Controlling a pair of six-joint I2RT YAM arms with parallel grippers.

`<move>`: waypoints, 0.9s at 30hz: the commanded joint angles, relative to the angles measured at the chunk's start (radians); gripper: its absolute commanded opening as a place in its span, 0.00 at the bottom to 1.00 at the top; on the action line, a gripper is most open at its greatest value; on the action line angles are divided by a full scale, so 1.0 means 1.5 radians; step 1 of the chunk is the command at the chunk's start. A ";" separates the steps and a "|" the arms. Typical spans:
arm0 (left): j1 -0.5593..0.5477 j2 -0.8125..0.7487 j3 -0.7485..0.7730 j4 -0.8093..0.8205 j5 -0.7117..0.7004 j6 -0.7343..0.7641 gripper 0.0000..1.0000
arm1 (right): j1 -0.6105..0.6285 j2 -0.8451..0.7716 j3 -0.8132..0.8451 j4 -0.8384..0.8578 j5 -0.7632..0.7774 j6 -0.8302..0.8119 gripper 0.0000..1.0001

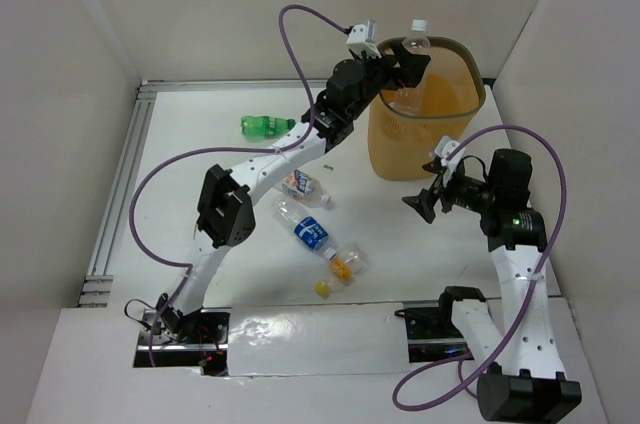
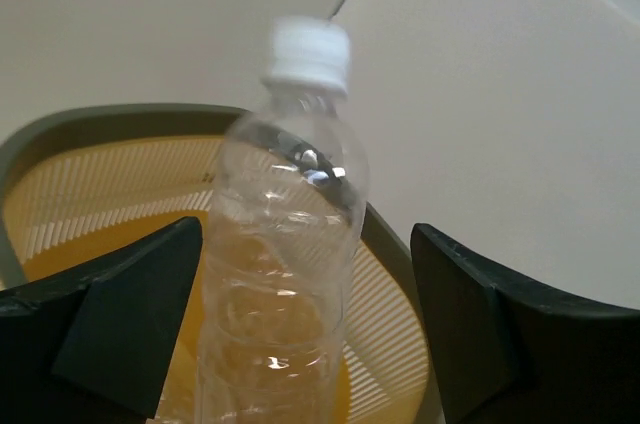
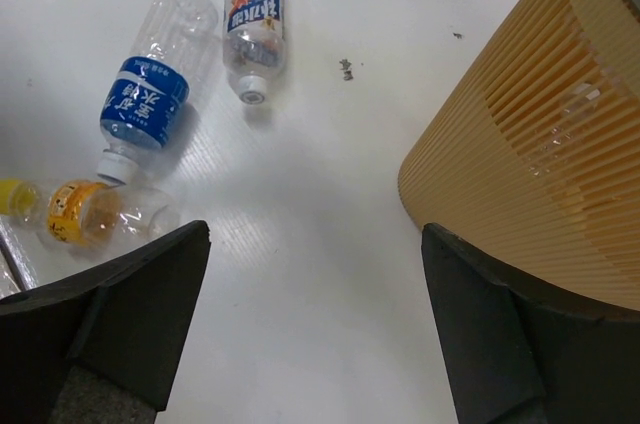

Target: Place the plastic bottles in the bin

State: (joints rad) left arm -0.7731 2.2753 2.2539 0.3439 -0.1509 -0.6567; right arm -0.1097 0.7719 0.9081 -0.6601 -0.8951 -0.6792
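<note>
Partway through the clear-up, a clear white-capped bottle (image 1: pixel 415 44) stands upright over the mouth of the orange-tan bin (image 1: pixel 420 149), framed by the left gripper (image 1: pixel 400 64), whose jaws are spread wider than the bottle. The left wrist view shows daylight between the bottle and the right-hand finger. Whether the other pad touches it cannot be told, and the blurred cap suggests the bottle may be dropping free. Pale bottle shapes seen through the bin's slatted wall hint that at least one bottle lies inside, though the ribbing is too murky to count them. On the white table (image 1: pixel 180 144) at least five bottles await collection. A green bottle (image 1: pixel 265 126) lies on its side well left of the bin. An orange-and-white-labelled bottle (image 1: pixel 303 187), a blue-labelled bottle (image 1: pixel 305 229) and a small yellow-labelled bottle (image 1: pixel 345 266) are strewn close together near the middle, all on their sides. The right gripper (image 1: pixel 425 199) hangs just beside the bin's near wall with jaws wide and nothing between them. By this showing, more than half the job appears to remain.
</note>
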 commanded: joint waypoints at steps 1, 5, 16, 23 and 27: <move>0.002 0.001 0.040 0.048 -0.021 0.026 1.00 | -0.004 -0.001 -0.006 -0.006 -0.014 -0.010 0.94; 0.002 -0.015 0.046 0.042 -0.001 0.026 1.00 | -0.004 -0.001 -0.012 -0.022 -0.028 -0.059 0.99; 0.002 -0.247 -0.176 0.013 0.031 0.121 1.00 | 0.004 0.049 0.001 -0.101 -0.076 -0.198 0.99; 0.002 -0.598 -0.564 -0.075 -0.100 0.180 1.00 | 0.100 0.089 -0.005 -0.054 -0.062 -0.193 0.99; 0.008 -0.770 -0.722 -0.158 -0.171 0.186 1.00 | 0.239 0.096 -0.029 0.038 0.085 -0.119 0.99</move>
State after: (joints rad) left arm -0.7677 1.1980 1.2922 0.2070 -0.2806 -0.4221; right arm 0.1375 0.9138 0.8864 -0.7193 -0.9012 -0.9283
